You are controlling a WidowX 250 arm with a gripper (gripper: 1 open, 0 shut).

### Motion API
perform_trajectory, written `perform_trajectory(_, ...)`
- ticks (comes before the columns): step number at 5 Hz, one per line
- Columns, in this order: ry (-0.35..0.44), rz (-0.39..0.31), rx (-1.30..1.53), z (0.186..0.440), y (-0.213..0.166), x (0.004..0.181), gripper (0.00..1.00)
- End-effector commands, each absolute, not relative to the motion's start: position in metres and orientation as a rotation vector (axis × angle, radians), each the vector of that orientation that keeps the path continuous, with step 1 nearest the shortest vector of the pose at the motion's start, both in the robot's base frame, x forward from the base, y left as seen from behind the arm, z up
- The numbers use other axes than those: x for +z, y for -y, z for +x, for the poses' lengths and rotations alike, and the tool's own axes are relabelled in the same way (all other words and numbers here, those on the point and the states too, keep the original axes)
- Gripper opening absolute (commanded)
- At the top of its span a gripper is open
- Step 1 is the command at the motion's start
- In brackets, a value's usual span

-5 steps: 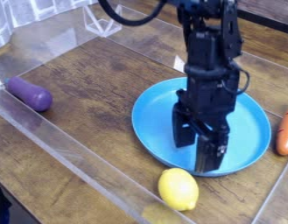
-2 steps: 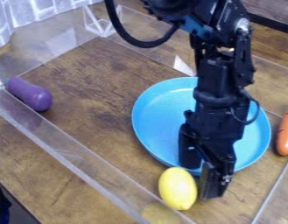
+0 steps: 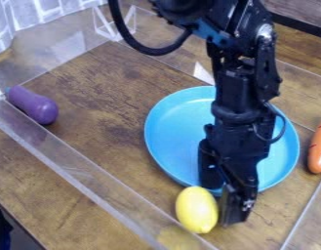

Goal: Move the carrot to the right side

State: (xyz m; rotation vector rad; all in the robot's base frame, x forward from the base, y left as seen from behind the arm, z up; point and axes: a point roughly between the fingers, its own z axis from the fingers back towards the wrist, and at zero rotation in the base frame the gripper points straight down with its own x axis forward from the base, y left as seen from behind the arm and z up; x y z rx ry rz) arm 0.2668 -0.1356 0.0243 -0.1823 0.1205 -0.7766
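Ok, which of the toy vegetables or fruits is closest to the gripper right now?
The yellow lemon, right beside the gripper's fingertips; the carrot and eggplant are farther off.

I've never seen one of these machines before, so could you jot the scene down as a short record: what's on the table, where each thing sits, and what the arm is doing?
plate: blue, under the arm
lemon: yellow, at the plate's near edge
eggplant: purple, far left of the picture
carrot: orange-red, right of the plate, partly cut off by the picture's edge
gripper: black, over the plate's near side, close beside the lemon, fingers open
held: nothing that shows
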Motion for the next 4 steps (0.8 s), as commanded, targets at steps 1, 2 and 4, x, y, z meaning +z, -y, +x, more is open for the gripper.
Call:
perform_trajectory(1,-0.129,-0.178,-0.829,0.257,0.134,0.028,1.00)
perform_trajectory(2,-0.140,-0.176,-0.895,0.258,0.133,0.022,1.00)
perform_trajectory(4,-0.157,-0.178,-0.991,0.255,0.125,0.014,1.00)
